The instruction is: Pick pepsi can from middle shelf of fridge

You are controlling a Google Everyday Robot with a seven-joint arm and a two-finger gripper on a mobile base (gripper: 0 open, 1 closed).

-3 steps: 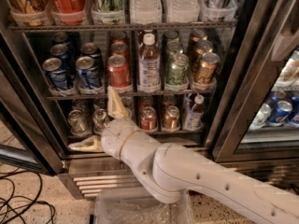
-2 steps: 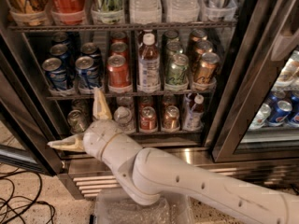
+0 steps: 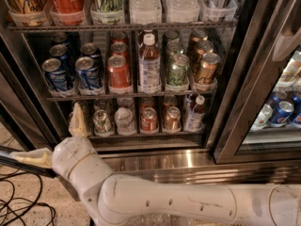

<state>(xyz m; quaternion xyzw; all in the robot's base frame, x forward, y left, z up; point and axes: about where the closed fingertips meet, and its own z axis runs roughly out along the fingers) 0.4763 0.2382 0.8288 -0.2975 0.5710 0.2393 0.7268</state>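
Several blue pepsi cans stand in two lanes at the left of the middle shelf [image 3: 127, 96] of the fridge [image 3: 233, 93]; the front two are at the far left [image 3: 57, 74] and beside it [image 3: 88, 73]. My gripper [image 3: 54, 139] is below and in front of them, at the lower left of the fridge opening, level with the bottom shelf. It is open and empty, with one cream finger [image 3: 78, 120] pointing up and the other [image 3: 31, 158] pointing left. It touches no can. My white arm [image 3: 178, 204] stretches across the bottom of the view.
On the middle shelf, right of the pepsi cans, stand a red cola can [image 3: 119, 72], a bottle [image 3: 149, 65], green cans [image 3: 178, 69] and gold cans [image 3: 207, 68]. Small cans and a bottle fill the bottom shelf [image 3: 149, 120]. The ribbed steel base [image 3: 188, 161] lies below. Cables [image 3: 19, 201] lie on the floor at left.
My gripper has moved left, from in front of the bottom shelf's middle lanes to its left end. The cans have not moved.
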